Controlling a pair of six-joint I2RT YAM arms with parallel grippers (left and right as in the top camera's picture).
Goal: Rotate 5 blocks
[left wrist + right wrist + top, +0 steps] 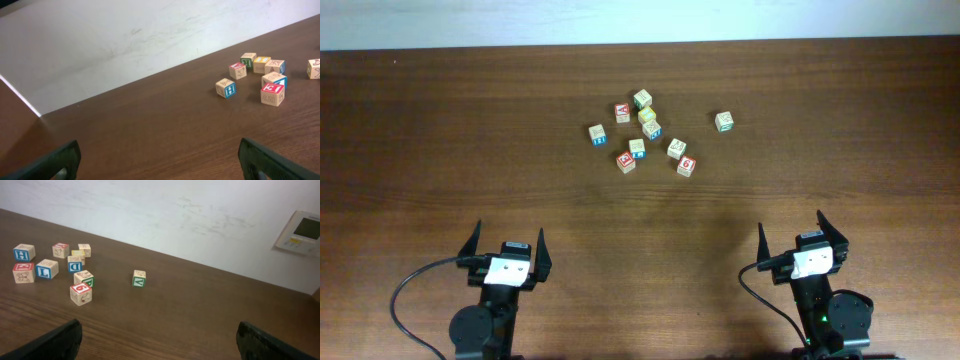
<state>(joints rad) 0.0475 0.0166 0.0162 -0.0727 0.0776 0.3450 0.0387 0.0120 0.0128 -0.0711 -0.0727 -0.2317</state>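
left gripper (508, 238) and right gripper (791, 232) hang back, jaws wide open and empty, blocks (651, 129) clustered well ahead.

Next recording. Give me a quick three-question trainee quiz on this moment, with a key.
1. True or false: the left gripper and right gripper both stand open, holding nothing.
2. The red "6" block lies nearer which gripper? A left, B right.
3. Fill in: the lone block apart from the cluster has a ___ printed face.
Key: 1 true; 2 B; 3 green.
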